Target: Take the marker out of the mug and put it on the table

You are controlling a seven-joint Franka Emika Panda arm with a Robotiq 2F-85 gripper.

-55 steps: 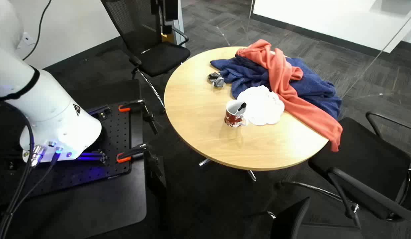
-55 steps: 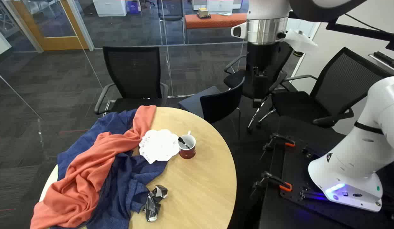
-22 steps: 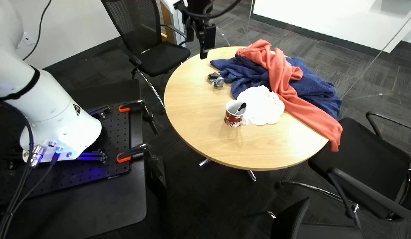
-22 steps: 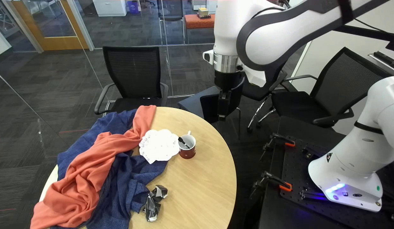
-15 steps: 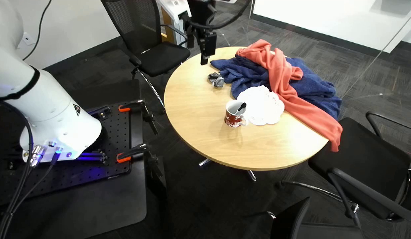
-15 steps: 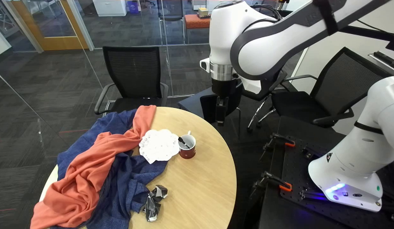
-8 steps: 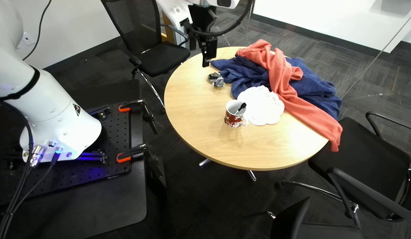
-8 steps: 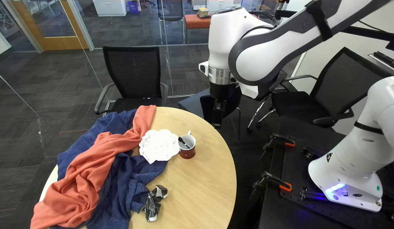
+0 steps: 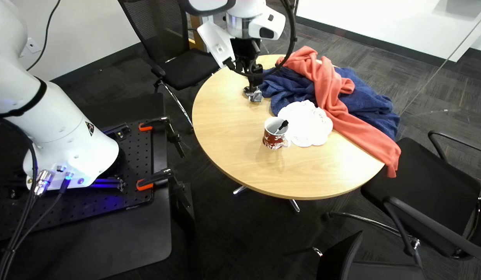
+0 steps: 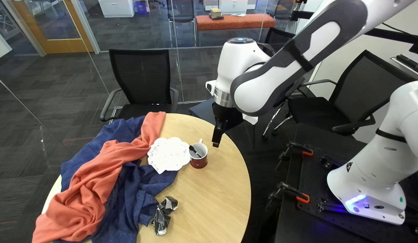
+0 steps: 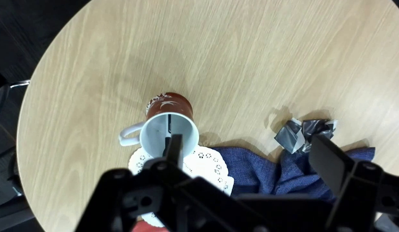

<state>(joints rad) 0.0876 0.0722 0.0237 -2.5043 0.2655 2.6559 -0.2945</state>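
Observation:
The mug (image 9: pixel 272 140) is red-brown with white patterns and a pale inside. It stands upright on the round tan table (image 9: pixel 229 132) in both exterior views (image 10: pixel 199 163), and shows in the wrist view (image 11: pixel 173 104). The marker (image 9: pixel 282 125), black at its upper end with a white body, leans inside the mug; it shows in an exterior view (image 10: pixel 194 151) and the wrist view (image 11: pixel 169 129). My gripper (image 11: pixel 247 141) is open and empty, above the table and apart from the mug. In the wrist view its left finger partly covers the marker and mug rim.
A white doily (image 10: pixel 169 154) lies beside the mug. Blue cloth (image 9: pixel 365 101) and an orange cloth (image 9: pixel 330 85) lie heaped on the table. A crumpled black-grey wrapper (image 11: pixel 293 133) lies by the blue cloth. Chairs (image 10: pixel 141 77) stand around the table.
The arm has swung in from beside the table and come down, so the gripper is now lower and nearer the mug. The mug, marker, cloths and wrapper have not moved.

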